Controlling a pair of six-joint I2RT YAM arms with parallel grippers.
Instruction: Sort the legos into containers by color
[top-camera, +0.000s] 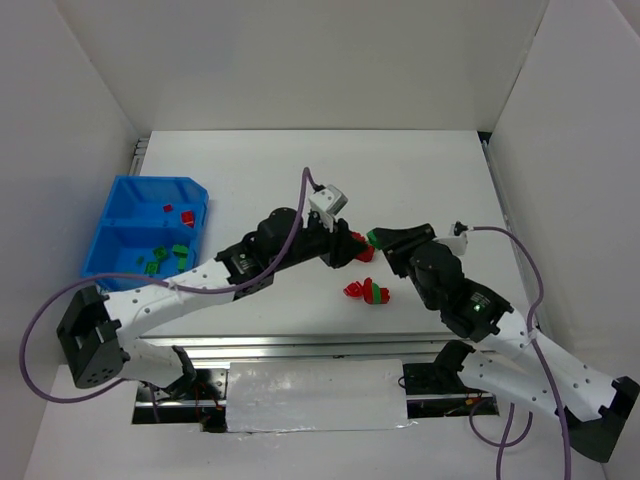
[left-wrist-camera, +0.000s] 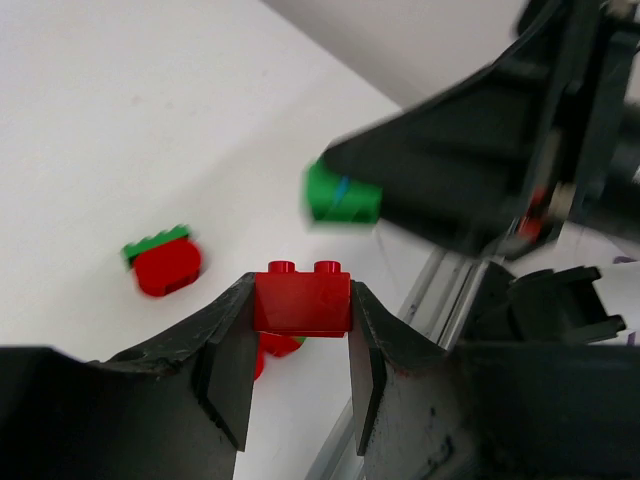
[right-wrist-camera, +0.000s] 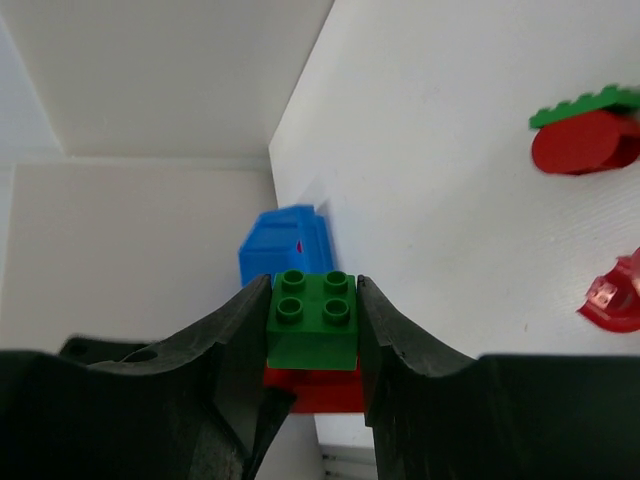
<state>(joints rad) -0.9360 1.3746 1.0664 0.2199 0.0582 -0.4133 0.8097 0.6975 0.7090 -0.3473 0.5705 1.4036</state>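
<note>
Several loose legos (top-camera: 366, 291) lie nearest the arm bases. Just beyond, the left end effector (left-wrist-camera: 300, 310) clamps a red brick (left-wrist-camera: 302, 298); the right end effector (right-wrist-camera: 313, 300) is closed on a green brick (right-wrist-camera: 312, 335). Step in hand appears to be grasp made, transport pending. Next, carry red to the blue bin's (top-camera: 118, 200) far compartment, green to its near one.

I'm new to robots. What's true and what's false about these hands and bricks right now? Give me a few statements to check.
The right hand holds a green brick. True.
The left hand is empty. False: a red brick sits between its fingers.
The blue bin stands on the robot's right. False: it stands on its left.
Loose red and green pieces lie on the table. True.
</note>
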